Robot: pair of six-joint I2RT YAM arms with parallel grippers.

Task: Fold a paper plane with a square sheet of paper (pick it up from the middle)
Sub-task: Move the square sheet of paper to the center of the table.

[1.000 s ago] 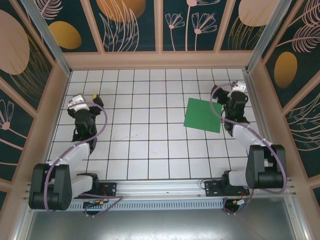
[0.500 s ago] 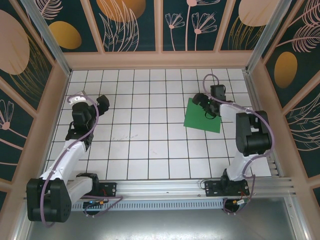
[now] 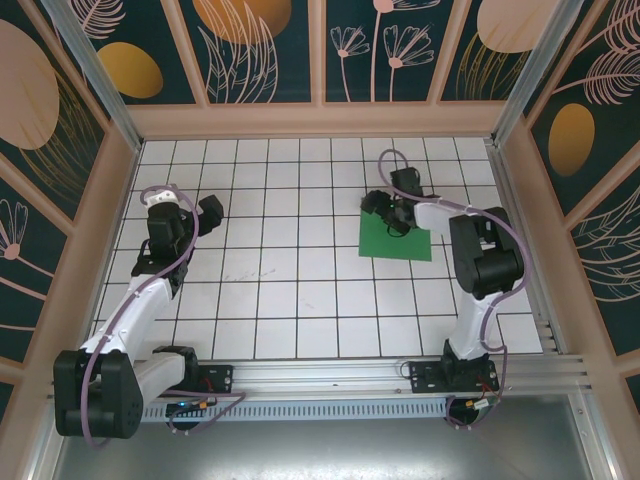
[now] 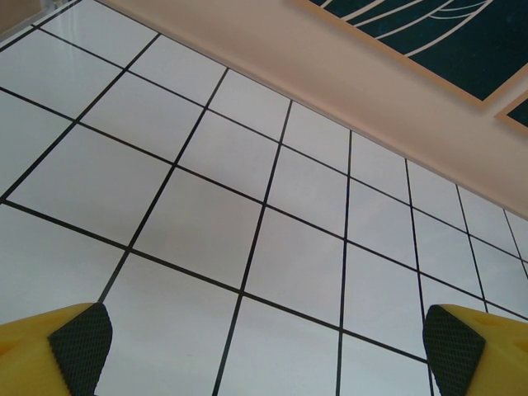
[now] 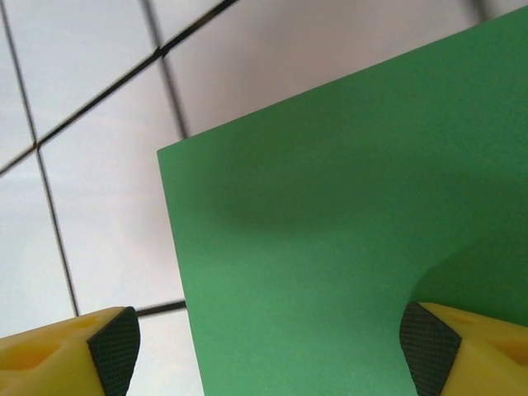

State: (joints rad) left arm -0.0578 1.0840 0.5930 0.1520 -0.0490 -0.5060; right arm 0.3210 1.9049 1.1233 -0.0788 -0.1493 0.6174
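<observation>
- Thin plain green square sheet of paper (image 3: pixel 398 240) (image 5: pixel 330 206): flat on the white grid-tiled tabletop (image 3: pixel 280 280), right of centre, its far-left corner under the right gripper.
- Right gripper (image 3: pixel 382 212) (image 5: pixel 272 351): black-padded yellow fingers spread, one over paper, one over tile. Nothing pinched; contact unclear.
- Left gripper (image 3: pixel 208 210) (image 4: pixel 264 346): spread wide, empty, over bare tiles, well apart from the sheet.

Right end effector (image 3: pixel 385 212) swung onto the square sheet of paper (image 3: pixel 392 243) — shifting it left
</observation>
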